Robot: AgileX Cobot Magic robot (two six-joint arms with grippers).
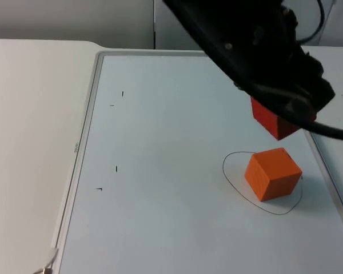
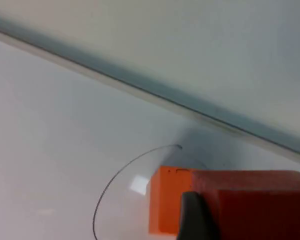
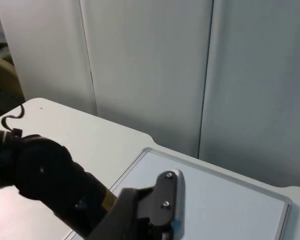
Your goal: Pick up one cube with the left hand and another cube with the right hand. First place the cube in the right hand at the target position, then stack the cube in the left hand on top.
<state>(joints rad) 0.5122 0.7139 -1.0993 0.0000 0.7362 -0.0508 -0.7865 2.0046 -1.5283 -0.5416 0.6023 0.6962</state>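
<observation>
Placed cube (image 1: 272, 174): orange, resting on the table (image 1: 171, 217) near its right edge, inside the drawn target outline (image 1: 231, 177).
Carried cube (image 1: 272, 121): darker orange-red, in the air just beyond the placed cube, not touching it.
Left gripper (image 1: 286, 108): reaches across to the right side; its fingers (image 2: 195, 215) are clamped on the carried cube.
Right gripper (image 3: 165, 205): waits raised, facing the partition wall (image 3: 190, 75); finger state cannot be told.
Risk, misalignment: the carried cube sits offset from the placed one; released so, it likely overhangs and topples.
Risk, contact: a low approach could knock the placed cube out of the outline.
</observation>
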